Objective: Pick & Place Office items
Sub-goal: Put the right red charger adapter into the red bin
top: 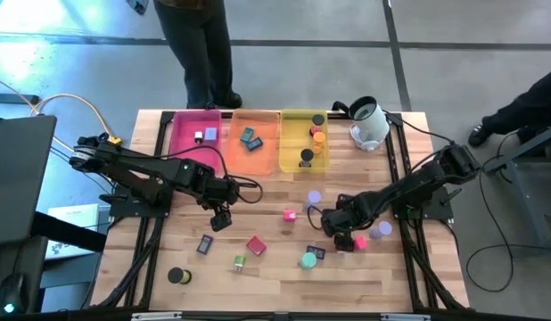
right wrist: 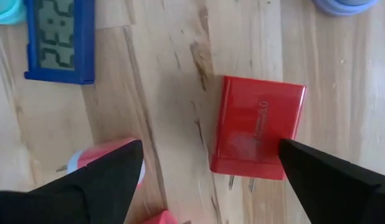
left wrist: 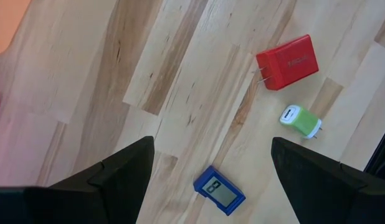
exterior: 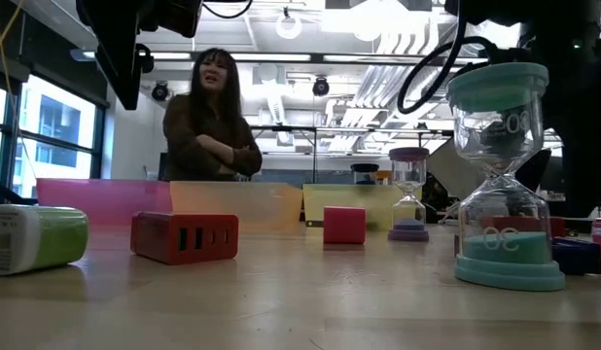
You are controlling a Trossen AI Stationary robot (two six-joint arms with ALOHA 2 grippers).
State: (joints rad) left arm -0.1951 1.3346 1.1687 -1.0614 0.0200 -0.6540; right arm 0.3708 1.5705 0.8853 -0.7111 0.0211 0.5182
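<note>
My left gripper hovers open over bare wood left of centre. Its wrist view shows a small blue timer lying flat between and beyond its fingers, with a red charger and a green-white charger farther off. My right gripper is open, low over the table's right half. In its wrist view a red charger lies flat, prongs toward the camera, between its fingers. A pink-white piece is half hidden under one finger. Another blue timer lies beyond.
Pink, orange and yellow trays line the far edge, each holding a few pieces; a white device sits beside them. A pink cube, purple hourglass, teal hourglass and black cylinder lie scattered. A person stands beyond.
</note>
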